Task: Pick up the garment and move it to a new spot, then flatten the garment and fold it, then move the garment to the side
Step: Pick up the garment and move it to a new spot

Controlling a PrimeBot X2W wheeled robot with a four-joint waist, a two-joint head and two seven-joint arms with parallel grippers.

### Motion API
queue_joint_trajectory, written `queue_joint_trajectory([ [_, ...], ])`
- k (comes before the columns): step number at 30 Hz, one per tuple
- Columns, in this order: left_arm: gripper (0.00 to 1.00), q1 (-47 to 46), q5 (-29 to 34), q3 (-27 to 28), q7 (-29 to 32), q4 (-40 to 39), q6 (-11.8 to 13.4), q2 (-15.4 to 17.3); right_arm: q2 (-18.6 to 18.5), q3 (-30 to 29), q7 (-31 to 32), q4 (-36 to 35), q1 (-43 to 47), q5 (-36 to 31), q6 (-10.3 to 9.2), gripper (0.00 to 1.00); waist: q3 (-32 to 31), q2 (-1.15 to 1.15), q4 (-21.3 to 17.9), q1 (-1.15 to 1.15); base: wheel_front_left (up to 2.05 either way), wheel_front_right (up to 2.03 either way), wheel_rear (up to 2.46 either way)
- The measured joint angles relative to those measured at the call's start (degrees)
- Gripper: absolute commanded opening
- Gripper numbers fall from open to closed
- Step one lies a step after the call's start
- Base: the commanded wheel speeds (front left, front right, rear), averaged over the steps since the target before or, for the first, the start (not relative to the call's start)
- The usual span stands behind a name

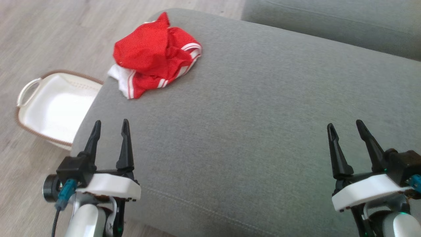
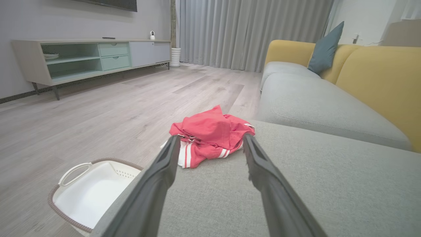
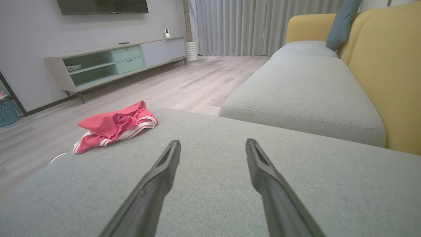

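Note:
The garment (image 1: 153,56) is a crumpled red piece with white stripes and a white hem, lying in a heap at the far left corner of the grey sofa cushion (image 1: 246,115). It also lies ahead of the left fingers as the garment (image 2: 209,136) and off to the left as the garment (image 3: 115,126). My left gripper (image 1: 111,125) hovers open over the cushion's near left edge, well short of the heap, holding nothing. Over the near right part of the cushion my right gripper (image 1: 345,126) is open and holds nothing.
A white basket (image 1: 49,108) with a brown rim stands on the wooden floor against the cushion's left side. A second grey seat cushion (image 1: 329,23) adjoins at the back right. Yellow backrests (image 3: 388,65), a blue pillow (image 2: 325,47) and a low TV cabinet (image 2: 88,59) stand further off.

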Motion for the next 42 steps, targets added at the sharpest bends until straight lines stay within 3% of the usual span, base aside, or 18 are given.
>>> queue_joint_trajectory([
  [11, 1.00, -0.5, 1.4, 2.6, 0.0, -1.2, -1.0, -2.1, 0.0, 0.3, 1.4, -1.7, -1.4, -0.6, 0.00, 1.00, 2.7, 0.00, 1.4, 0.00, 0.00, 0.00, 0.00],
  [17, 1.00, -8.2, 0.7, 3.9, -0.4, 3.1, -2.9, -3.6, -0.7, 0.4, 3.9, -4.8, -4.0, -1.3, 0.00, 1.00, 7.9, 0.00, 0.1, 0.00, 0.00, 0.00, 0.00],
  [28, 1.00, -33.9, -4.0, 7.5, -0.2, 31.2, -8.8, -5.0, -4.8, 0.8, 7.2, -8.7, -9.7, -1.5, 0.00, 1.00, 20.7, 0.00, -3.4, 0.03, 0.00, 0.00, 0.00],
  [29, 1.00, -38.5, -4.7, 7.5, 2.7, 38.2, -10.1, -4.6, -5.4, 0.7, 7.3, -8.8, -10.0, -1.5, 0.00, 1.00, 22.3, -0.01, -4.1, 0.03, 0.00, 0.00, 0.00],
  [33, 1.00, -45.2, -5.4, 7.4, 8.9, 50.4, -11.0, -2.8, -5.4, 1.6, 7.7, -8.8, -11.0, -0.6, 0.00, 1.00, 24.2, 0.00, -6.2, 0.01, 0.00, 0.00, 0.00],
  [38, 1.00, -50.2, -6.0, 7.5, 12.6, 57.1, -11.6, -0.9, -5.5, 1.8, 7.7, -8.7, -11.6, -0.3, 0.00, 1.00, 24.9, 0.00, -8.0, 0.00, 0.00, 0.00, 0.00],
  [39, 0.80, -51.1, -6.2, 7.6, 12.8, 58.2, -11.6, -0.6, -5.4, 1.8, 7.7, -8.7, -11.7, -0.3, 0.00, 1.00, 25.0, 0.00, -8.3, 0.00, 0.00, 0.00, 0.00],
  [40, 0.00, -51.8, -6.1, 7.3, 12.8, 59.2, -11.6, -0.3, -5.4, 1.8, 7.7, -8.7, -11.6, -0.1, 0.00, 1.00, 25.1, 0.00, -8.5, 0.00, 0.00, 0.00, 0.00],
  [42, 0.00, -52.4, -6.0, 7.0, 12.2, 60.3, -12.0, 0.4, -5.4, 1.5, 7.7, -8.7, -11.6, 0.1, 0.00, 1.00, 25.3, 0.00, -8.8, 0.00, 0.00, 0.00, 0.00],
])
